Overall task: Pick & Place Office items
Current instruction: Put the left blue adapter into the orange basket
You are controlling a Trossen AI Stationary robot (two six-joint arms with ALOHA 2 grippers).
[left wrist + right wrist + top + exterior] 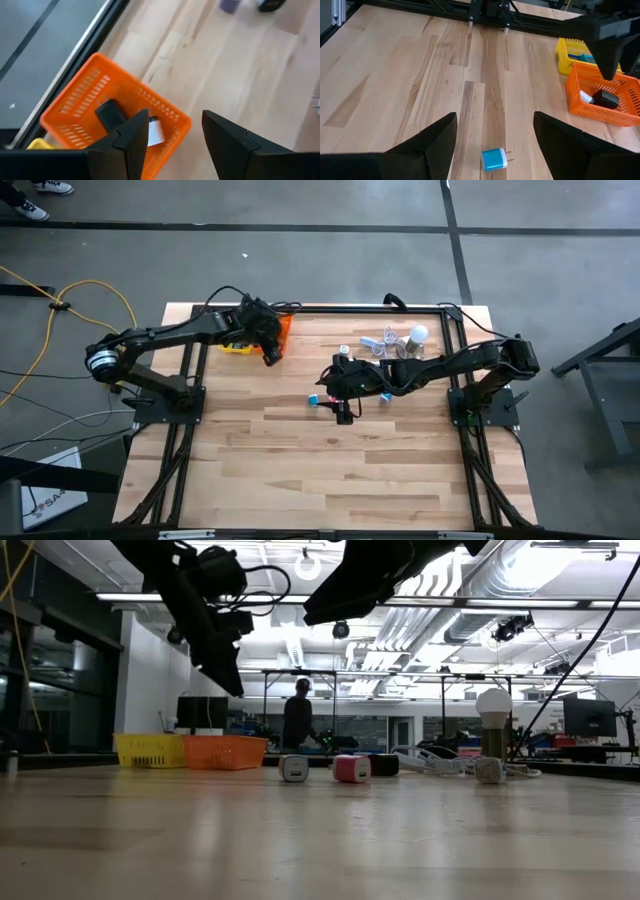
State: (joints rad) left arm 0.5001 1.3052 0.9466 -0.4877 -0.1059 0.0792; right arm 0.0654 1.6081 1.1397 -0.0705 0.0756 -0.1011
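Note:
My left gripper (172, 135) is open and hangs over the near corner of the orange basket (75, 107), which holds a black piece (110, 112) and a white piece (156, 131). My right gripper (495, 132) is open above mid-table, its fingers raised on either side of a light-blue piece (494, 159) that lies flat on the wood and also shows in the high view (313, 398). The low view shows a white piece (294, 769), a pink-red piece (351, 769) and a black piece (384, 765) standing on the table. More pieces (385, 340) lie near the far edge.
A yellow basket (237, 345) stands beside the orange basket (284, 330) at the far left. A round white light bulb (420, 333) and a white cable (440, 762) lie at the far right. Black frame rails (190, 410) run along the table's sides. A person (297, 720) stands in the room behind.

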